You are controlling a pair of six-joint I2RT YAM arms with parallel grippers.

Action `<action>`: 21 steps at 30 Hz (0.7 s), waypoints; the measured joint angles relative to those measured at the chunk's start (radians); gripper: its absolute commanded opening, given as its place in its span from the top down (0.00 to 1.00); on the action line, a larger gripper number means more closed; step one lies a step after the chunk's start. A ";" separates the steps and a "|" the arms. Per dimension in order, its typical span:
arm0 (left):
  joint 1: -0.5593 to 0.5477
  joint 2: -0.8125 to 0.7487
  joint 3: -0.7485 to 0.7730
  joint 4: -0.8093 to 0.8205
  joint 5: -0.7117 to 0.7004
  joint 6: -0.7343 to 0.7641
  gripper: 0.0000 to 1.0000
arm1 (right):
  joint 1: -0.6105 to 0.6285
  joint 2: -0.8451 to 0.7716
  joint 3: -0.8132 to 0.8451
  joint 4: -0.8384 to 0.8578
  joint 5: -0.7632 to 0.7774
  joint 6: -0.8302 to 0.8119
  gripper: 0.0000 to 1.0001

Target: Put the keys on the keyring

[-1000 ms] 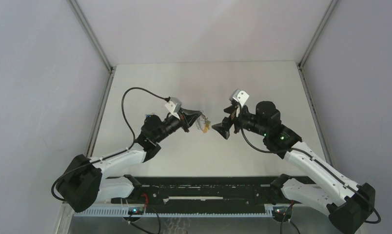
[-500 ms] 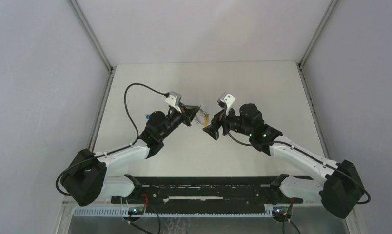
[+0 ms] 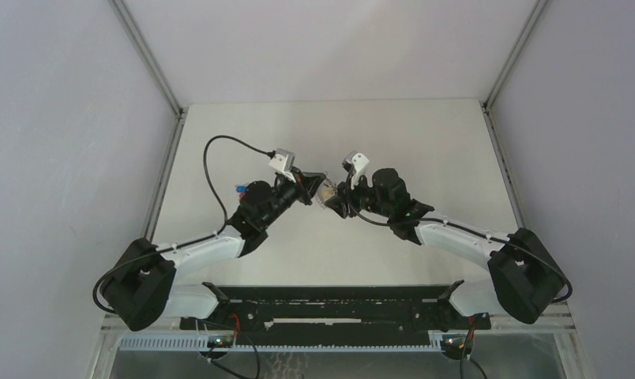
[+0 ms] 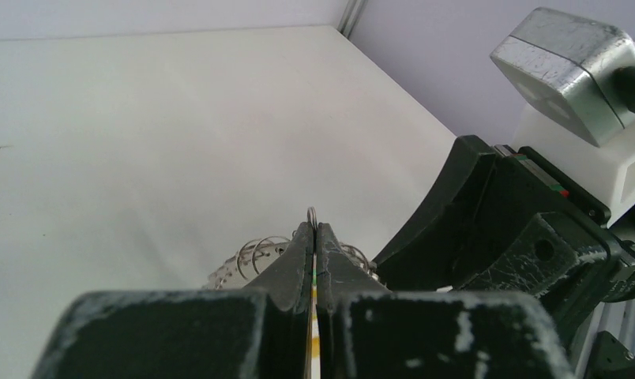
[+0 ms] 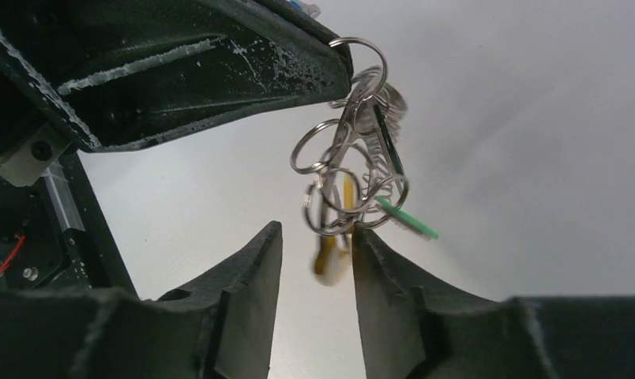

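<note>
The keyring (image 5: 354,158), a bunch of silver rings and chain with a yellow strip (image 5: 330,257) and a green tag (image 5: 409,219), hangs in the air from my left gripper (image 4: 314,229). That gripper is shut on one ring. In the top view the keyring (image 3: 327,194) sits between my left gripper (image 3: 314,188) and my right gripper (image 3: 342,202). My right gripper (image 5: 317,237) is open, with a narrow gap. The lowest rings and the yellow strip hang between its tips, against the right fingertip (image 5: 363,241). I cannot tell whether a thin dark piece (image 5: 385,146) among the rings is the keys.
A pair of blue- and red-headed keys (image 3: 240,189) lies on the white table (image 3: 425,142) beside the left arm. Grey walls close in the table on three sides. The black base rail (image 3: 330,304) runs along the near edge.
My right gripper has moved left up to the hanging keyring, and its jaws have narrowed around the lower end. The left gripper shifted slightly and kept its hold.
</note>
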 measured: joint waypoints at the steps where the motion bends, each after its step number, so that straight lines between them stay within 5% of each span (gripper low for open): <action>1: 0.000 0.002 0.000 0.002 -0.003 -0.002 1.00 | 0.000 0.005 0.000 0.009 -0.002 0.000 0.74; 4: 0.000 0.011 0.000 0.005 -0.008 -0.010 0.99 | 0.000 0.019 0.000 0.029 -0.008 0.007 1.00; 14: 0.000 0.007 0.000 0.014 -0.051 -0.015 0.50 | -0.065 0.002 -0.003 -0.031 -0.027 0.007 1.00; 21: 0.006 -0.143 -0.002 -0.102 -0.160 0.033 0.30 | -0.252 -0.013 -0.003 -0.082 -0.095 0.045 1.00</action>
